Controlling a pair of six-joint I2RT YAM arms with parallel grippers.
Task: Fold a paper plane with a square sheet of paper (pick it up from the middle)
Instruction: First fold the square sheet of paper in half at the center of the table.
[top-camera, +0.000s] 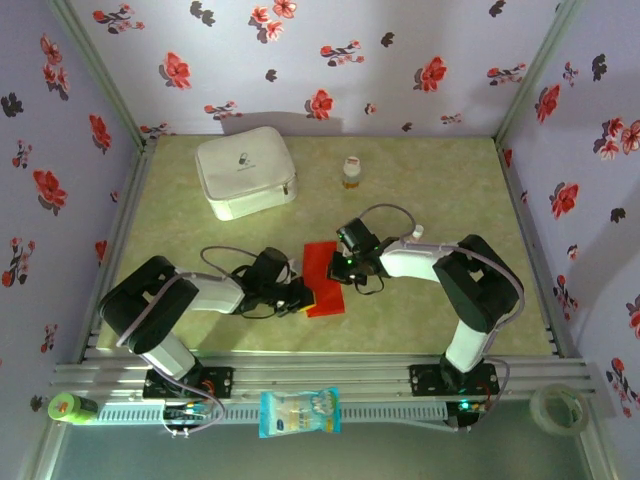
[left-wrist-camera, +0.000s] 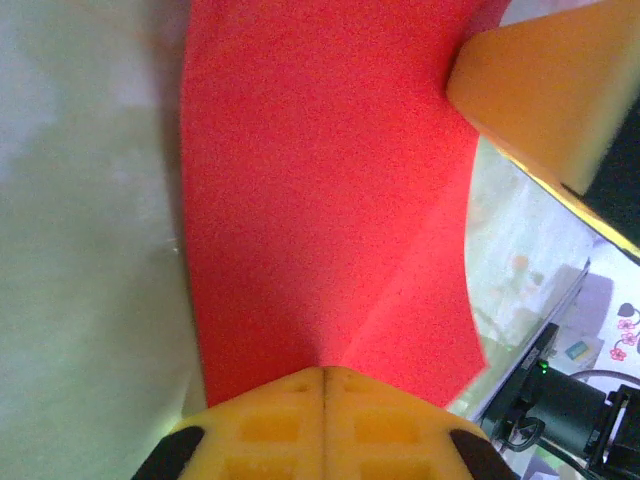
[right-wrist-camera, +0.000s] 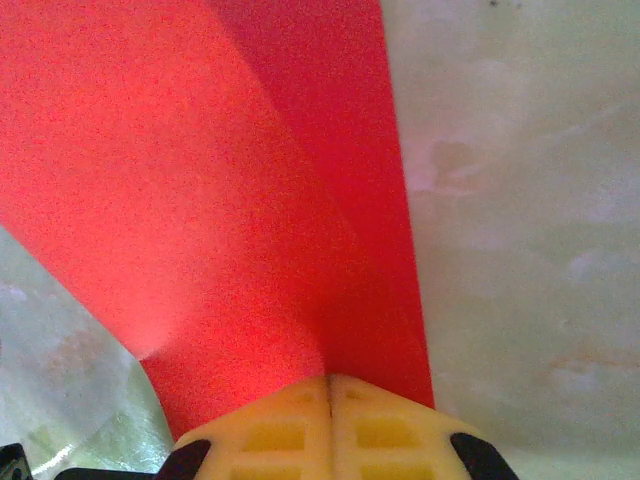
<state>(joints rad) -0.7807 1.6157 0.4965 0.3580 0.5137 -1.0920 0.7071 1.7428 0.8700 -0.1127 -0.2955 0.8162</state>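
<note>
In the top view the square sheet of paper (top-camera: 325, 282) lies in the middle of the counter (top-camera: 430, 180), a bright red patch between the 2 arms. The left fingers (top-camera: 303, 297) meet it at its near left side and the right fingers (top-camera: 347, 266) at its far right side. From this height I cannot tell how they hold it, because the black wrists stand in the way and cover the contact.

The wrist views give this detail. In the left wrist view the left fingers (left-wrist-camera: 325, 395) are pressed together, yellow pad against yellow pad, and the square sheet of paper (left-wrist-camera: 310, 200) goes into the seam between them. A crease starts from that seam, and the sheet bends to the right of it. One of the right fingers (left-wrist-camera: 555, 90) shows at the upper right, at the far edge of the paper. In the right wrist view the right fingers (right-wrist-camera: 328, 395) are also closed tight on the square sheet of paper (right-wrist-camera: 200, 180). A fold line runs away from the seam, brighter on its left and darker on its right. Bare pale green counter (right-wrist-camera: 520, 250) lies beside it.

A white zip case (top-camera: 245, 172) stands at the far left of the counter, well apart from the paper. A small bottle (top-camera: 350, 172) is to its right. On the front rail there are a blue-and-white snack packet (top-camera: 300, 412), a green round thing (top-camera: 70, 407) and a roll of tape (top-camera: 557, 408).
</note>
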